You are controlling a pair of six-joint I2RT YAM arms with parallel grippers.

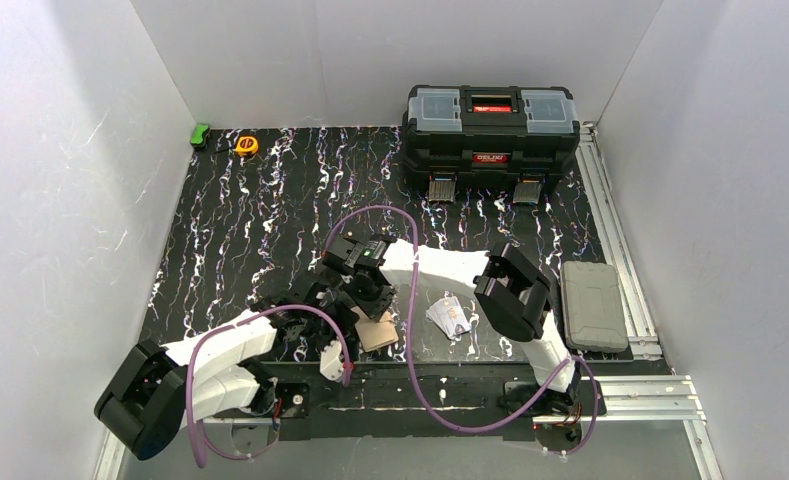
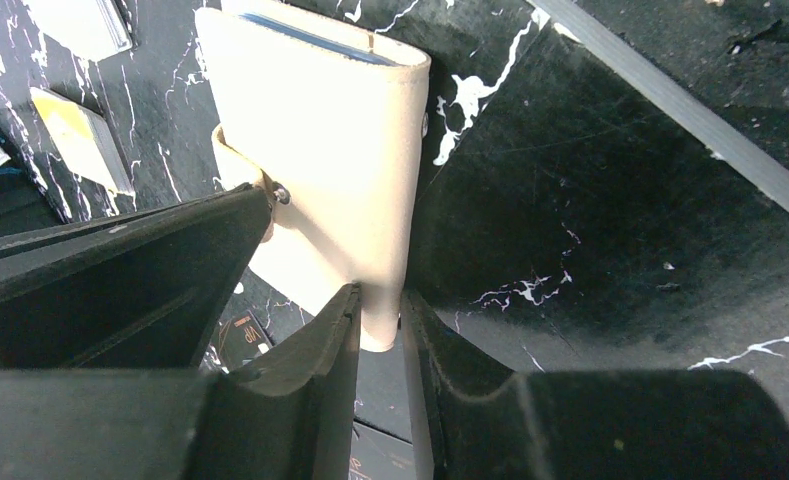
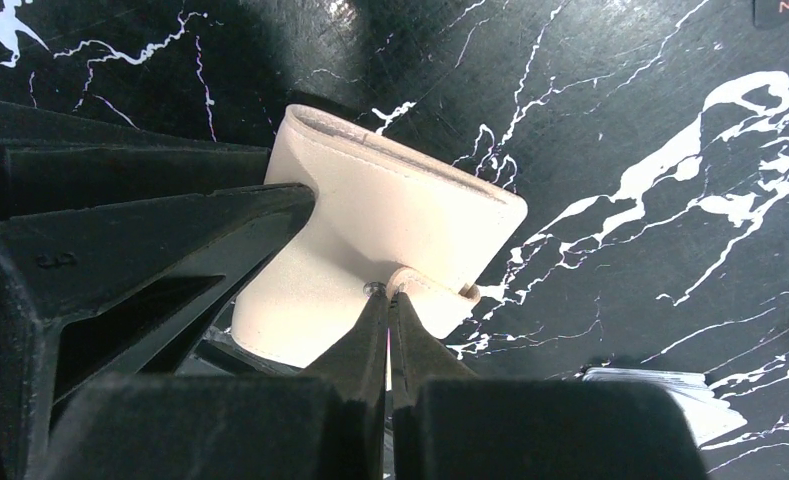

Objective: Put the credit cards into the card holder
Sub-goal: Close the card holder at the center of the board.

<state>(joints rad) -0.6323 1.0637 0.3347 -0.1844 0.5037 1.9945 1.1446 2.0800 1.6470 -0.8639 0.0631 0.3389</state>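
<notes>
Plain white walls [image 1: 60, 200] close in the left, far and right sides. The tabletop [image 1: 270, 220] is a black slab veined with white streaks, brightly lit. Silver aluminium rails [image 1: 610, 200] run along its right and near edges. A large black plastic toolbox [image 1: 490, 125] sits at its far right corner.
</notes>
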